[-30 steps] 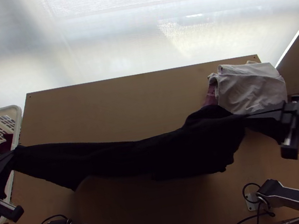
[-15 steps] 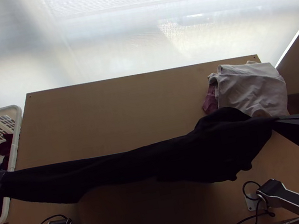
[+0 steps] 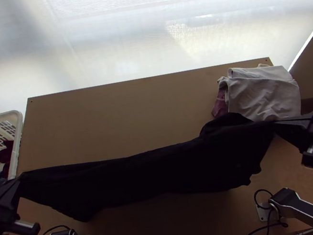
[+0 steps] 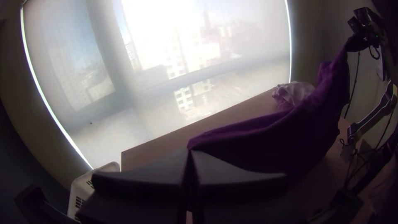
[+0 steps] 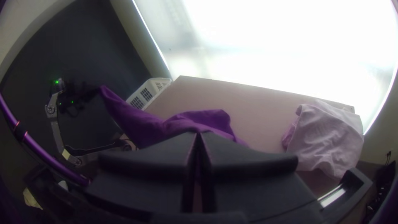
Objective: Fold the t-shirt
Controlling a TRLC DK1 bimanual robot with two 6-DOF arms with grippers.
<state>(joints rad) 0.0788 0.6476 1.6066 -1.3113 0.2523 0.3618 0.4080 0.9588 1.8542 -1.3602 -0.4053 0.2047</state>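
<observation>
Two parts of the dark t-shirt (image 3: 156, 173) are clamped, one in the left end effector (image 4: 190, 151), one in the right end effector (image 5: 198, 134); it hangs stretched over the counter (image 3: 108, 116), apparently unfolded, so laying down and all folding are left

Spreads out as a light wooden desk (image 3: 108, 121). Bears a pale, rumpled cloth (image 3: 264, 93) near the far right corner, with a pinkish cloth (image 3: 220, 105) at its left side, and dark cables (image 3: 54, 227) toward the near edge.
</observation>
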